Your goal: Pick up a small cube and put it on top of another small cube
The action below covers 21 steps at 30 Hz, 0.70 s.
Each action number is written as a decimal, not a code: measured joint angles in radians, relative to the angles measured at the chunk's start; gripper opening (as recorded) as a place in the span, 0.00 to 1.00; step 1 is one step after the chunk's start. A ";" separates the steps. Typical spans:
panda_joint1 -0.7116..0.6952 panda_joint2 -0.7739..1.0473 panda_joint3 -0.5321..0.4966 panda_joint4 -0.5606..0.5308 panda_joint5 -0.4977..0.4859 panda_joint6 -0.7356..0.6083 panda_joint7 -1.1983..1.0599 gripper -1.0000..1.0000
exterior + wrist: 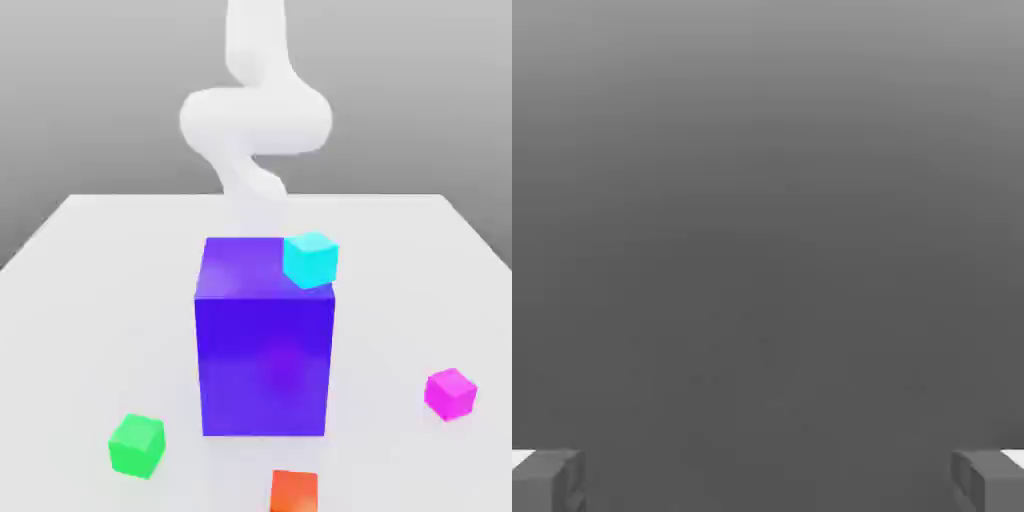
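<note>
The small magenta-pink cube [450,393] lies on the white table toward the exterior view's right, well apart from the other cubes. Three more small cubes are in sight: a green one [136,445] at the front left, an orange-red one [294,492] at the front edge, and a cyan one [311,259] at the top right corner of the large blue-purple block [265,350]. The cyan cube rests on that block. My gripper [768,480] is open, its grey fingertips [547,480] far apart with only plain grey between them.
The tall blue-purple block stands in the middle of the white table [90,300]. My white arm [255,120] comes down behind it, its lower end hidden by the block's top. Bare table lies between the block and the magenta-pink cube.
</note>
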 joint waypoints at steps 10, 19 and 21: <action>0.061 0.364 0.200 -0.130 -0.032 0.189 0.134 0.50; 0.166 0.695 0.342 -0.245 -0.132 0.353 0.305 0.50; 0.205 0.770 0.351 -0.270 -0.161 0.389 0.347 0.50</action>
